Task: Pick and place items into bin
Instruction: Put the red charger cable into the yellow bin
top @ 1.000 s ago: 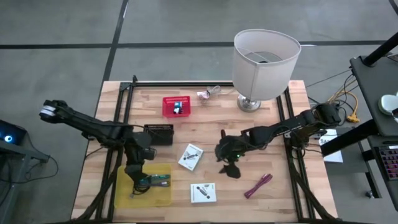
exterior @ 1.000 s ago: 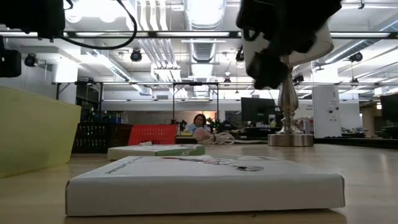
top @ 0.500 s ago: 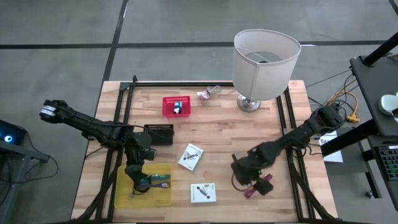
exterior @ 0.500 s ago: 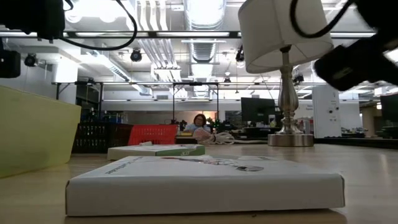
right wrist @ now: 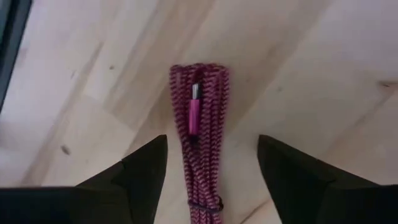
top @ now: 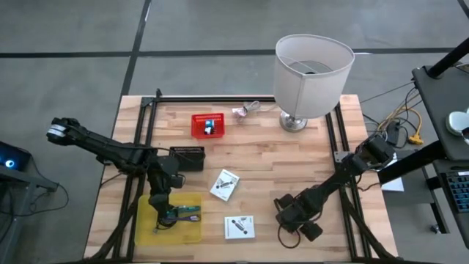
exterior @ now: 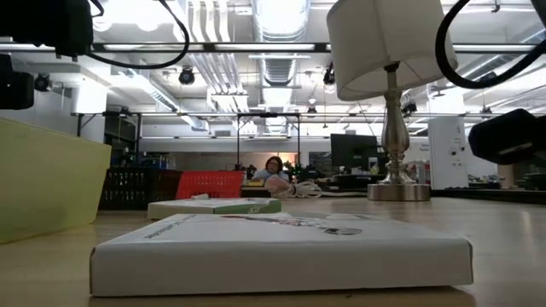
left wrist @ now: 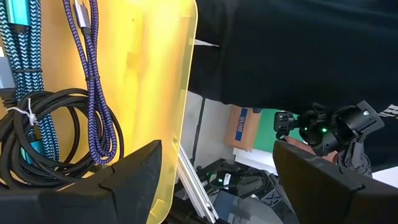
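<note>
My right gripper is open and low over the near right part of the table. Its fingers stand on either side of a magenta braided cable bundle with a pink plug, which lies flat on the wood; I see no touch. In the high view the gripper hides the bundle. My left gripper is open and hangs over the yellow bin. The bin holds black, purple and teal cables. Two white printed boxes lie flat mid-table.
A big white lamp stands at the far right. A red basket, a black box and a small cable sit toward the far side. Bare wood lies between the boxes and the lamp. A person shows far behind the table.
My right gripper has moved from the table's middle toward the near right corner and come down over the magenta cable bundle, which it now covers in the high view. The left arm has kept still.
</note>
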